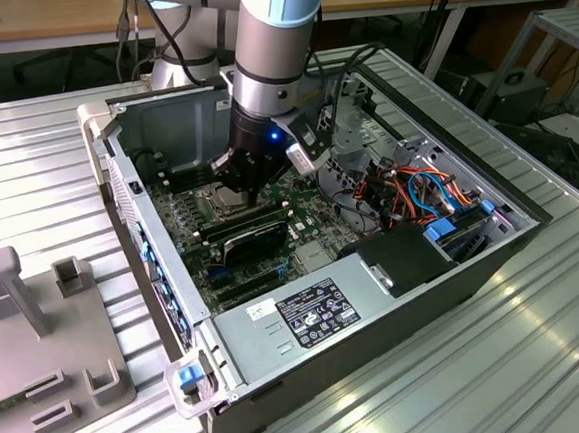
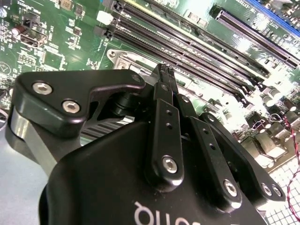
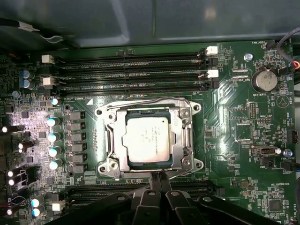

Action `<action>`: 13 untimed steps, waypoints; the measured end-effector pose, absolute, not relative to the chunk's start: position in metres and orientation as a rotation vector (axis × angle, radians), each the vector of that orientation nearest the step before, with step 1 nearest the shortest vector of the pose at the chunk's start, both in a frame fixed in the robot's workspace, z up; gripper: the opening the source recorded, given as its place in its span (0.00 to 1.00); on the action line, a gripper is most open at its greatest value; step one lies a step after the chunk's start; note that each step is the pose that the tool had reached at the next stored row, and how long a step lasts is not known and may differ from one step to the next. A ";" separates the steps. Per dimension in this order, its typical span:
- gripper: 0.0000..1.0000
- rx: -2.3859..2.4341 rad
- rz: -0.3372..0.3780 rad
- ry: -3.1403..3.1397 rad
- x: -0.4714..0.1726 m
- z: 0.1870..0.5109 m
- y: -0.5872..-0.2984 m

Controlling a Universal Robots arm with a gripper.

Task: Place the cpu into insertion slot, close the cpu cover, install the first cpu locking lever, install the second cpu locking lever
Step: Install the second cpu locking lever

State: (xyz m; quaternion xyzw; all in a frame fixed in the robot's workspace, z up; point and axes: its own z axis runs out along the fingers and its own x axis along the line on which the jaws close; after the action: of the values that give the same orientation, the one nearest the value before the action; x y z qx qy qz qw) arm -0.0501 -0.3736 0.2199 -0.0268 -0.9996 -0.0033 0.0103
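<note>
Inside the insertion slot (image 3: 149, 140) lies the cpu (image 3: 147, 139), the cpu cover (image 3: 186, 136) closed around it. The gripper (image 3: 160, 175), fingers pressed together and holding nothing, sits at the cover's edge

Matt silver-tan metal cpu (image 3: 147, 139); shiny metal cpu cover (image 3: 185, 123).

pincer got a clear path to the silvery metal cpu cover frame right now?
Probably yes. The pincer sits shut right at the edge of the silvery square cpu cover frame, which lies flat over the dull silver cpu. Nothing stands between them; the long black memory slots lie on the far side.
</note>
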 end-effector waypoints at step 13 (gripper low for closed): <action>0.11 -0.084 -0.010 -3.119 -0.055 0.213 -0.373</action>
State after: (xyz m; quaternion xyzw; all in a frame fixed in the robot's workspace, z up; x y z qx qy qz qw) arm -0.0550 -0.3731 0.2134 -0.0268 -0.9996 -0.0033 0.0106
